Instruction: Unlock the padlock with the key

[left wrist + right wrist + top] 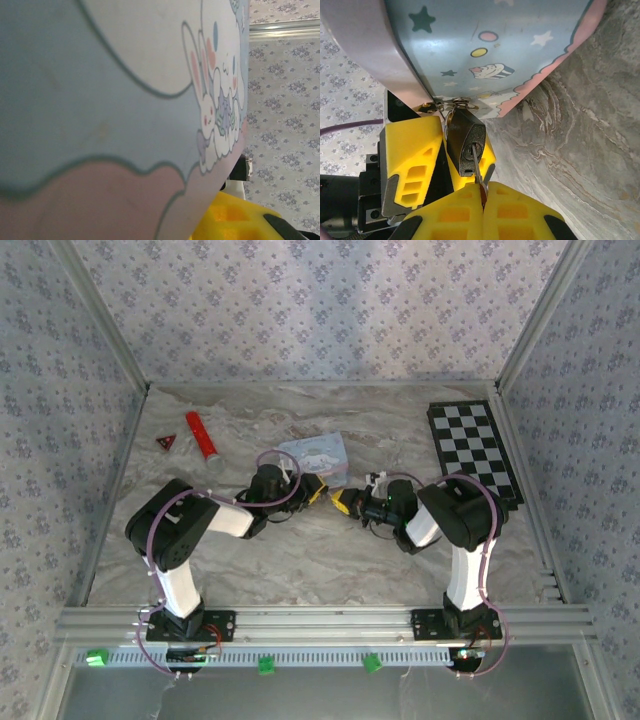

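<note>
Pinching the key [477,171] in clenched jaws, the right gripper [482,194] points its blade straight ahead, tip at the keyway of the padlock [465,140]; the left gripper [316,491] flanks it, grip unclear.

floral wallpapered walls [300,300], marbled tabletop [300,560], aluminium frame rail [320,620]

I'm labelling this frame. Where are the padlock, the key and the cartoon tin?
padlock [464,136]: right wrist view, on its dark body.
key [477,169]: right wrist view, on the thin blade.
cartoon tin [485,35]: right wrist view, on the blue printed face.
</note>
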Robot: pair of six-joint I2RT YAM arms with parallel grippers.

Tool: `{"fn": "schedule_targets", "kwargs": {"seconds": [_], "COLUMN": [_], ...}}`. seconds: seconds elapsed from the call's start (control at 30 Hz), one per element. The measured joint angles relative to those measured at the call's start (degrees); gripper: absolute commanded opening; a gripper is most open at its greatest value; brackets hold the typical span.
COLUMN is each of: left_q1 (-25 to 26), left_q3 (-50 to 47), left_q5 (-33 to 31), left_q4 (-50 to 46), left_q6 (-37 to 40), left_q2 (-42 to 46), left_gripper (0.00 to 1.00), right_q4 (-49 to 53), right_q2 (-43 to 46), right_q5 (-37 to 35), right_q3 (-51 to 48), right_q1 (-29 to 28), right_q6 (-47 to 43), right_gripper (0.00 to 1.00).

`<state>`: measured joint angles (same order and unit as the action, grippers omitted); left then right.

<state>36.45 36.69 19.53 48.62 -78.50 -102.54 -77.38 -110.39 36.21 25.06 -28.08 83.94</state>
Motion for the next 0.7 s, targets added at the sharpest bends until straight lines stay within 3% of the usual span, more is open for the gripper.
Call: {"fn": "schedule_targets", "kwargs": {"seconds": [0.43, 0.7], "left_q1": [0.8, 1.3], "left_q3": [0.0, 0.0], "left_q5": [0.5, 0.8], "left_q4": [-0.9, -1.0], "left_q6": [2.0, 3.0], "left_q2": [-0.9, -1.1], "left_gripper": [0.34, 0.42], "right_q4": [-0.4, -1.1], "right_q2": [0.0, -0.3], "right_q5": [-1.9, -2.6], "right_q3": [-2.3, -4.0], "right_q1": [-1.3, -1.8], "right_q6": [-0.9, -1.3], "right_gripper": [0.0, 0.0]}}
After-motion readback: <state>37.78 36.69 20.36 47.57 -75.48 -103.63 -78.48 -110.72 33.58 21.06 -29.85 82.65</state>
